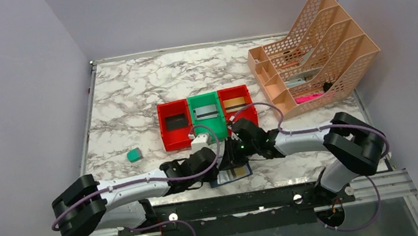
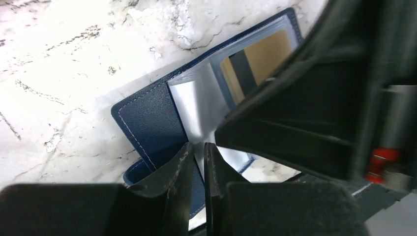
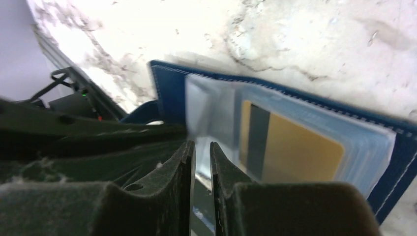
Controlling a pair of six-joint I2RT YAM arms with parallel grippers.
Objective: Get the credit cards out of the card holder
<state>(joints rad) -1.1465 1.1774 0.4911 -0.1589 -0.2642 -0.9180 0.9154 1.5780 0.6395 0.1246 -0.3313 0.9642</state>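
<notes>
Two arms on one small wallet: why both? (Editor)

It reads as a hold-and-pull. The card holder [image 1: 234,173] lies open at the near edge of the table [image 1: 129,92], about midway along it, with the navy cover down and the pale pockets up. The left gripper [image 2: 198,147] sits where the cover meets the pale leaf. The right gripper [image 3: 202,145] is at the clear pocket leaves. My guess is that one pins the holder so the other can draw a card without dragging the whole thing along. (Photographer)

Are they gripping? (Editor)

Both pairs of jaws stand narrow, only a slit apart. Whether either pinches cover or leaf I cannot tell, because the fingers hide the contact. (Photographer)

Anything left inside? (Editor)

A gold card [image 3: 300,147] with a dark stripe shows behind a clear pocket, seated deep. I'd say the job is unfinished. (Photographer)

And the bins? (Editor)

A red bin [image 1: 177,140], a green bin [image 1: 202,98] and a second red bin [image 1: 233,90] stand side by side at mid-table, just beyond the grippers. Each has something flat and card-like lying in it. Set that close, they look like drop spots needing only a short reach. (Photographer)
</notes>
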